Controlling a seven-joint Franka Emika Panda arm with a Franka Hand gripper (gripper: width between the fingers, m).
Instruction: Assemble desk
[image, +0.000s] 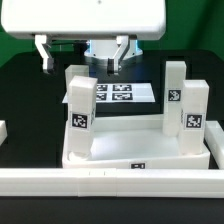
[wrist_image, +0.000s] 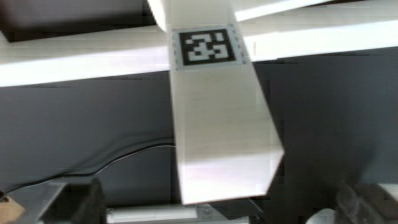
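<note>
The white desk top lies at the front of the black table with white block legs standing up from its corners. Two tagged legs stand on the exterior view's right and a tagged leg on its left. Another leg top shows just behind that one. My gripper hangs by the front left leg, jaws wide open. In the wrist view the tagged leg runs up between my fingers, with a gap on each side. My gripper holds nothing.
The marker board lies flat behind the desk top. A long white rail bar runs across the front edge. Another white piece shows at the exterior view's left edge. A thin dark cable lies on the table near the leg.
</note>
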